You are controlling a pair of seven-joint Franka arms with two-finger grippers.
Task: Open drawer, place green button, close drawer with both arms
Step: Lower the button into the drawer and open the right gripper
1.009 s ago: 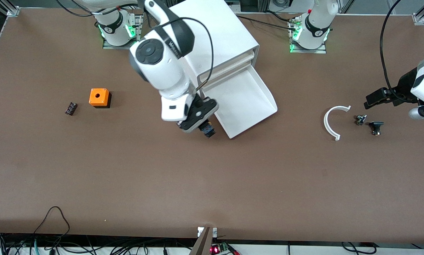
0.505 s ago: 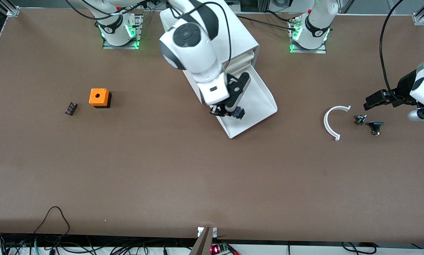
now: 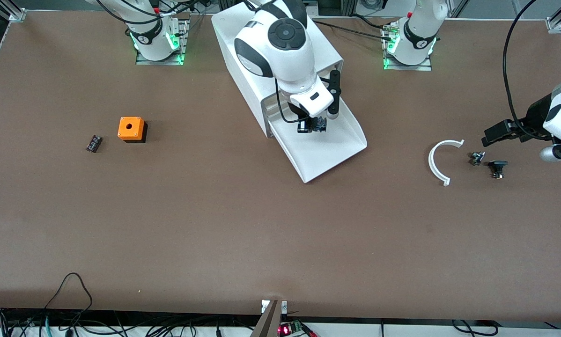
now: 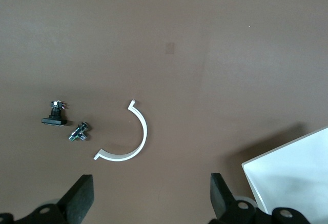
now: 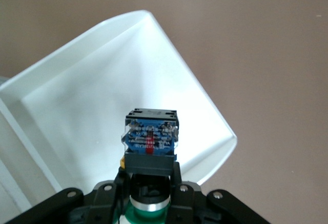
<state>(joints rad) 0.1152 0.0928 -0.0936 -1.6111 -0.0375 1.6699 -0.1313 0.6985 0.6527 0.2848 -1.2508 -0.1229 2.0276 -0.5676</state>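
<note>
Brown and matte, the surface (image 3: pixel 215 224) carries everything in view. The white cabinet (image 3: pixel 243 32) stands at its edge where the arms' bases are, between the two bases, and its lowest drawer (image 3: pixel 336 150) is pulled out toward the front camera, a shallow white tray with a sloped front.

The right arm (image 3: pixel 280 47) reaches from its base across the cabinet's top, and the right gripper (image 3: pixel 312 125) hangs over the inner part of the open drawer. Its jaws are clamped on the button (image 5: pixel 151 137): the right wrist view shows the black and bluish body pointing down at the drawer floor and the green cap (image 5: pixel 147 215) tucked up between the fingers. The button is in the air, not touching the tray.

The left arm (image 3: pixel 559 117) waits at its own end of the surface, its left gripper (image 3: pixel 495 131) hovering with the jaws spread wide and nothing between them. In the left wrist view the two black fingertips (image 4: pixel 79 198) frame bare surface.

Under and near that gripper lie a white half-ring (image 3: pixel 439 161), a small metal-and-dark part (image 3: pixel 476 157) just beside it, and a small black flat-topped part (image 3: pixel 497 167) next to that, slightly nearer the front camera.

Toward the right arm's end sit an orange box with a hole (image 3: pixel 131 128) and, well apart from the cabinet, a small dark block (image 3: pixel 93 143) near it.
</note>
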